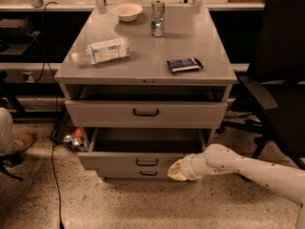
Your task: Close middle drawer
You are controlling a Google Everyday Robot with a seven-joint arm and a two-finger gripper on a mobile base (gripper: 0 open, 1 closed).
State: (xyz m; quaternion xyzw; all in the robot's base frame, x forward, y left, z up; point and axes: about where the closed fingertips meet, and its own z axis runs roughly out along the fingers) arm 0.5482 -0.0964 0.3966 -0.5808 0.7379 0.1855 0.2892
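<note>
The grey cabinet [143, 75] has three drawers. The middle drawer [128, 162] stands pulled out, with its deep box open to view and a small dark bar handle [147, 162] on its flat front. My gripper [176, 170] is at the right part of that front panel, low down, touching or nearly touching it. My white arm reaches in from the lower right. The top drawer [145, 112] is open a little. The lowest drawer [148, 173] shows just under the middle one.
On the cabinet top lie a plastic bottle [102, 50], a bowl [127, 11], a can [157, 18] and a dark packet [184, 65]. A black office chair [281, 80] stands at the right. A cable [53, 175] and small items lie on the floor at the left.
</note>
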